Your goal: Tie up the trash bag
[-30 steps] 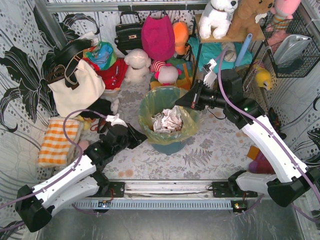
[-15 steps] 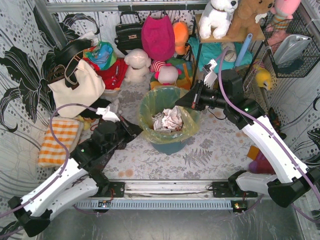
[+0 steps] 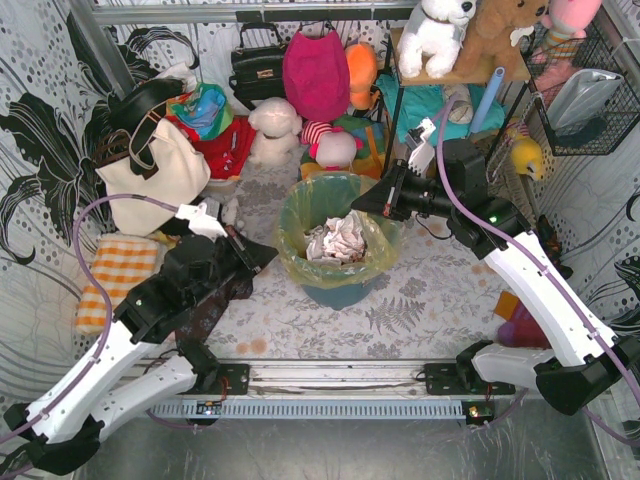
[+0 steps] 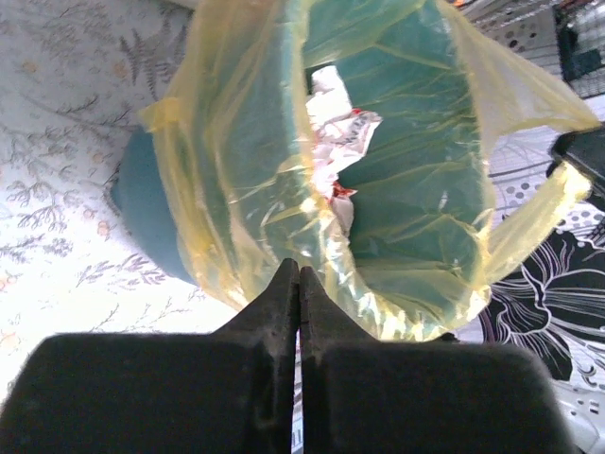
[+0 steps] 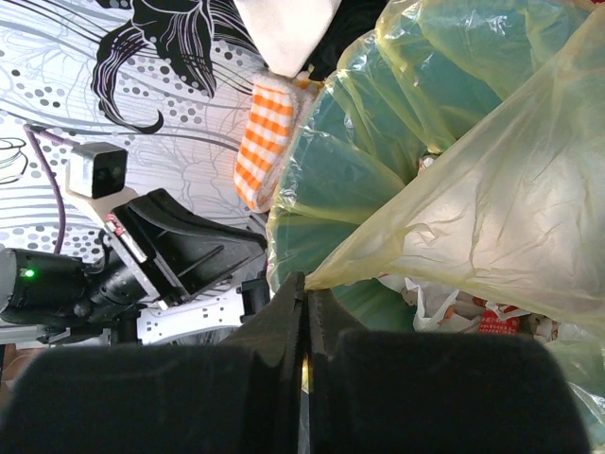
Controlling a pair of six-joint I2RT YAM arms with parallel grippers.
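Note:
The trash bag (image 3: 298,205), thin yellow-green plastic, lines the round teal bin (image 3: 340,293), with crumpled white paper (image 3: 335,240) inside. My right gripper (image 3: 358,208) is shut on the bag's far-right rim. In the right wrist view the plastic (image 5: 492,189) stretches taut into the closed tips of that gripper (image 5: 304,279). My left gripper (image 3: 268,254) is shut at the bag's left rim. In the left wrist view a crinkled ridge of the bag (image 4: 416,236) runs down to that gripper's closed tips (image 4: 299,270). The bin (image 4: 142,218) shows in the middle.
A cream tote bag (image 3: 155,175) and an orange checked cloth (image 3: 110,285) lie to the left. Soft toys (image 3: 275,130) and handbags crowd the back. A black rack (image 3: 430,80) and a wire basket (image 3: 585,90) stand at the right.
My left gripper has shut and drawn slightly left and back along the bag's left rim, with its arm raised. The right arm has held still on the rim.

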